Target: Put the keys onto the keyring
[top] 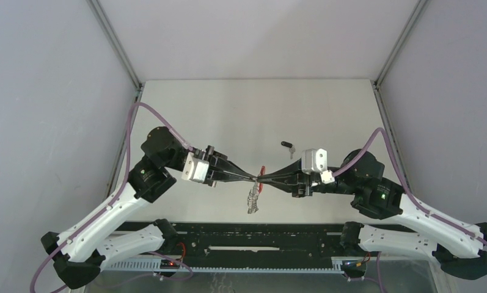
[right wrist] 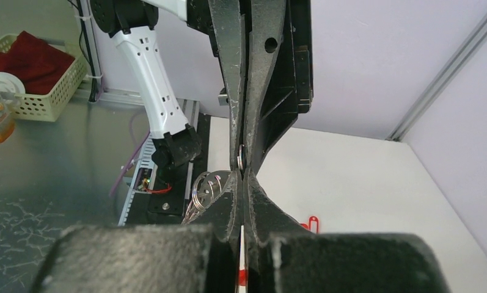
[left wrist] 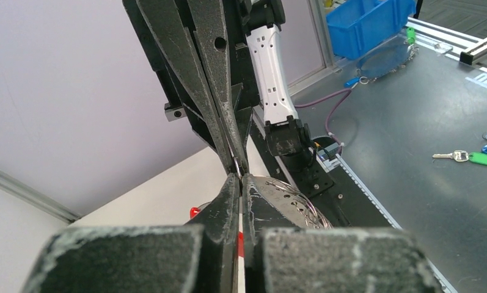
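Left gripper (left wrist: 238, 180): jaws together, clamped on thin metal at the tips. Right gripper (right wrist: 243, 178): likewise pressed together, meeting the left tip to tip. A small metal ring shows at the junction in both wrist views. It appears to be one of the small loops of the keyring (top: 252, 200), but which gripper pinches which part cannot be told.

The keyring is held off the table (top: 241, 116) between the two grippers. Its silver loops hang just below the junction, towards the arm bases. A red part (top: 262, 173) sits at the junction itself. Whether it is the keyring's arc or the key tag is not clear.

The black key (top: 288, 146) lies flat on the table, beyond the keyring and a little to the right. It is apart from the keyring and not yet threaded.

Judgement: the double pinch serves to steady the keyring and work a loop open. One arm anchors while the other pries or feeds. Holding it aloft lets the loops hang free of the tips.

Risk: with tips this close, slight misalignment could let the loop slip from both grips.
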